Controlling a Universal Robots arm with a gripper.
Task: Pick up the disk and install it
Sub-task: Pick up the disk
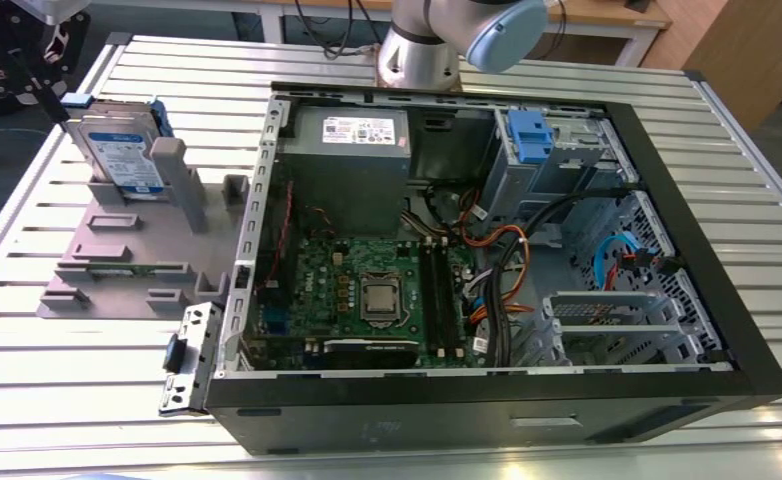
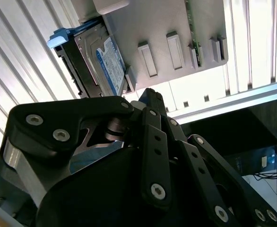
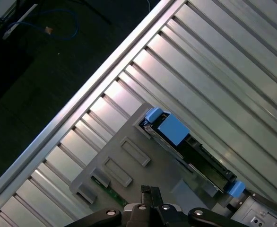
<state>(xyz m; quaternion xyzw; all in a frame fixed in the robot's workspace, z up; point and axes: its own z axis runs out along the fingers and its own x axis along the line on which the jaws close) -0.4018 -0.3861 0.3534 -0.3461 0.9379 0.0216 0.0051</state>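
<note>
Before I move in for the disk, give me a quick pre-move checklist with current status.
1. Silver-grey hard drive in its blue bracket, the disk, upright in the grey plastic holder: ok.
2. Gripper above the holder, apart from the disk: ok.
3. Black computer case open: ok.
4. Metal drive cage free for the disk: cannot tell.
5. Black cables clear of the cage: cannot tell, they run close by.
</note>
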